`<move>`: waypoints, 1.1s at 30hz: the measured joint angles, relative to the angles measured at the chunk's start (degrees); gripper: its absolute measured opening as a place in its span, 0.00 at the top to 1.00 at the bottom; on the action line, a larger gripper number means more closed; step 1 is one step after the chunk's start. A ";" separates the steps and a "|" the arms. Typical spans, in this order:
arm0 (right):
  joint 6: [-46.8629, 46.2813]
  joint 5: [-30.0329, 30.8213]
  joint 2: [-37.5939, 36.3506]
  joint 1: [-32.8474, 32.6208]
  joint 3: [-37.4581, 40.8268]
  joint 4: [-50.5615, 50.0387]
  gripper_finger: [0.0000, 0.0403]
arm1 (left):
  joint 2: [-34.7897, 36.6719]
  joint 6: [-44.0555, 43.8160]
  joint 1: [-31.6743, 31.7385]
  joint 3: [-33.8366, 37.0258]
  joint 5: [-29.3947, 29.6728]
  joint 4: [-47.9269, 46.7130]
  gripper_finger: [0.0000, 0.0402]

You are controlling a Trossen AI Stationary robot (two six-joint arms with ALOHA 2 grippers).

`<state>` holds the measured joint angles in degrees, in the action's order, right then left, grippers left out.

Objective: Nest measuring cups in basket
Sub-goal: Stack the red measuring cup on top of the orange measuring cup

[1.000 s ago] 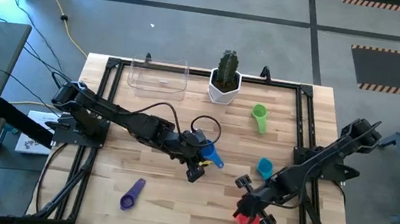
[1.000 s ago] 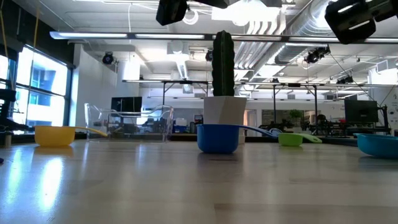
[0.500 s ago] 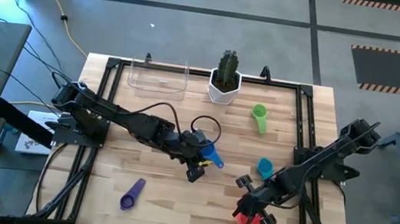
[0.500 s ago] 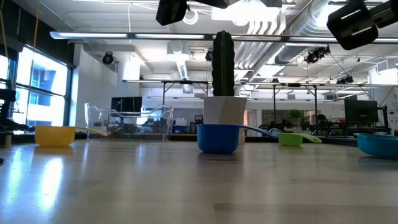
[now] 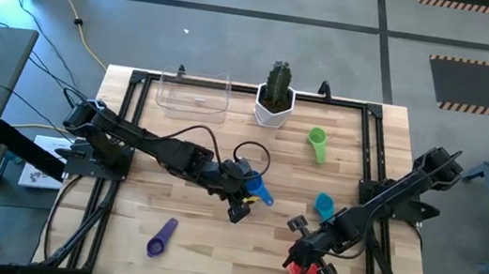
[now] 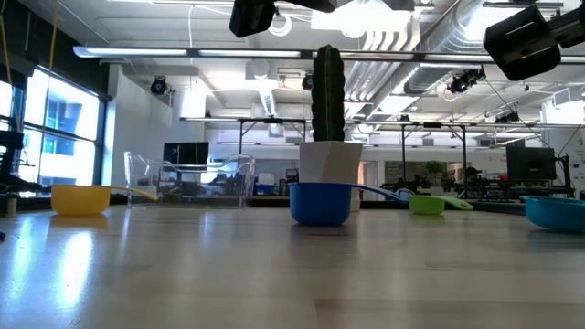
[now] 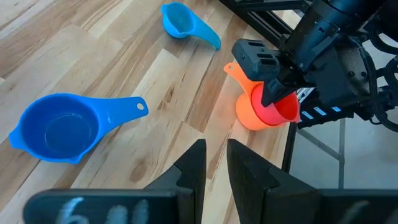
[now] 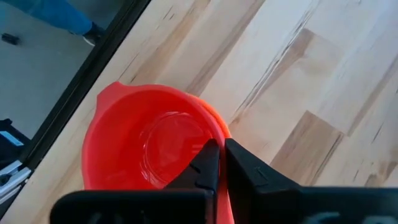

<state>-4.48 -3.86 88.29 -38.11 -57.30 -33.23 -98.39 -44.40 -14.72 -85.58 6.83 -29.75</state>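
- While my right gripper sits at the table's near right corner, its fingers are pinched nearly together on the rim of the red cup, which rests inside the orange cup close to the table edge.
- My left gripper hangs mid-table just beside the blue cup, its fingers drawn close with only a slim gap and nothing between them.
- The basket stands at the far edge, left of the cactus pot, well apart from both grippers, and I cannot see any cup in it.
- The teal cup, green cup and purple cup lie scattered on the table; a yellow cup shows clearly only in the low view.
- Risk: my pinch takes only the thin red wall, so the cup could pivot or slip out when lifted.
- Risk: the orange cup may cling to the red one, then drop off over the nearby edge.
- Risk: carrying across the table, my right arm could clip the teal cup or the cactus pot.
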 joint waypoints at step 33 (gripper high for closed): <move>-16.49 9.60 -0.09 1.77 0.00 0.17 0.81 | 0.00 -2.49 -4.36 0.00 5.74 -25.42 0.86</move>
<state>-20.98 5.74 88.20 -36.34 -57.30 -33.06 -98.39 -46.90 -19.08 -85.58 12.57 -55.17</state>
